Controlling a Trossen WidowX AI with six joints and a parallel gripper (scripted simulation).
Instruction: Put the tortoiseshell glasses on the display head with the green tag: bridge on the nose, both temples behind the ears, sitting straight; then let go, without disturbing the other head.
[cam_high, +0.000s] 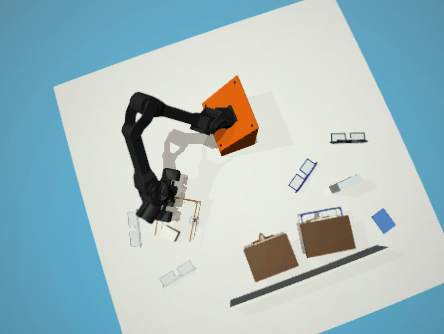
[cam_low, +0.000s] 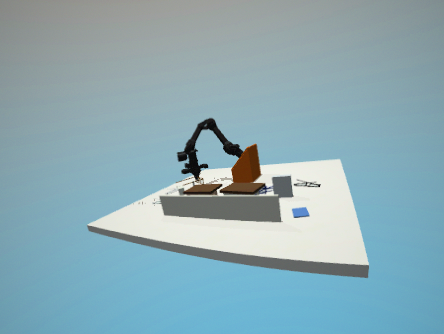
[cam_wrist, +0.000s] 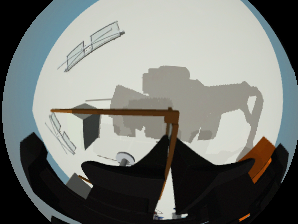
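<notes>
My gripper is shut on the tortoiseshell glasses by their front bar. They hang above the table left of both heads, temples pointing toward the lower edge of the top view. The wrist view shows one temple running left from the hinge. The left display head has a brown top, a bare nose and no glasses. The right display head wears blue glasses. No green tag shows, so I cannot tell which head bears it.
A long dark-topped wall stands beside the heads. A small pale box and a round stand are below the held glasses. Clear glasses lie nearby. Blue glasses, a grey-white block and a blue square are right.
</notes>
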